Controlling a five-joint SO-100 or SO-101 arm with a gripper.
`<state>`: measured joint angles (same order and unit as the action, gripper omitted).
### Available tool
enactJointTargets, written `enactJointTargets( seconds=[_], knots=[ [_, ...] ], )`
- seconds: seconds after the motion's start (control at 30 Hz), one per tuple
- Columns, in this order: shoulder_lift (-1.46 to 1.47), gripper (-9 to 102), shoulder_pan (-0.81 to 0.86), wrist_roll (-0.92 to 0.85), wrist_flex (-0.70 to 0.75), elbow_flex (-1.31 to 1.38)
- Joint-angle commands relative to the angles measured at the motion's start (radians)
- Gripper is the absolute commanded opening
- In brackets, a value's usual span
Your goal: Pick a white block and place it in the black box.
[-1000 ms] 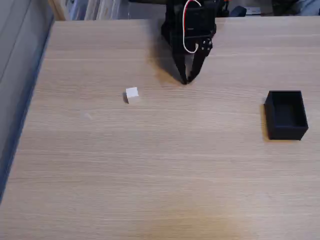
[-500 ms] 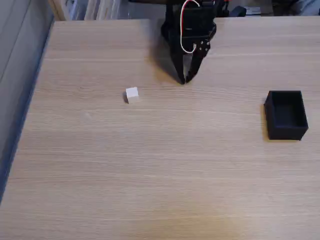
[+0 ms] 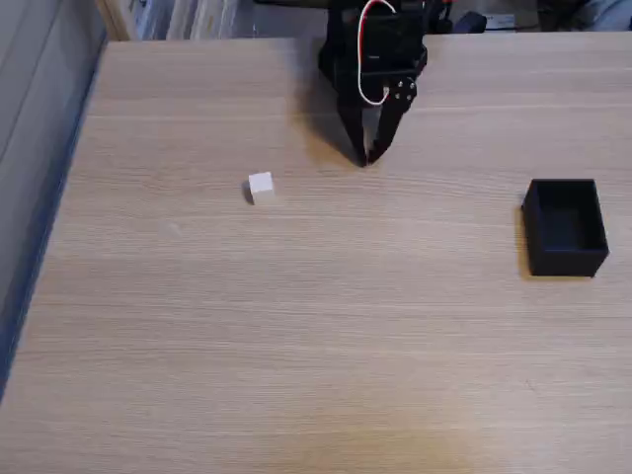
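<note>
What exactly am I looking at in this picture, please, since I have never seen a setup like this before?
This is a small robot arm working on a wooden table, seen by a fixed camera that looks down on the table from in front. The black shape at the top, with red and white wires looped over it, is the arm's end. Its two-finger gripper points down toward the table, with the fingertips close together, and it holds nothing. Two things lie on the wood. To the left of the gripper in this view sits the white block, a tiny cube, standing clear of the fingers. Far over on the right sits the black box, open at the top and empty. The job is to pick up the cube and drop it in that box, and that has not yet begun.
</note>
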<state>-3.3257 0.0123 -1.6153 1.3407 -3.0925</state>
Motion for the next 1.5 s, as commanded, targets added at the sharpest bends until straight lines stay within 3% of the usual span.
enactJointTargets(
  seconds=[0.0,0.17,0.5,0.8,1.1,1.47],
  knots=[
    [-0.006,0,0.009,-0.032,0.002,-0.012],
    [-0.002,0,0.044,-0.124,-0.003,0.037],
    [0.313,0,0.025,-0.052,-0.052,0.308],
    [0.586,2,0.224,-0.094,-0.239,0.428],
    [0.802,9,0.485,-0.279,-0.305,0.52],
    [0.907,22,0.63,-0.417,-0.354,0.577]
  ],
)
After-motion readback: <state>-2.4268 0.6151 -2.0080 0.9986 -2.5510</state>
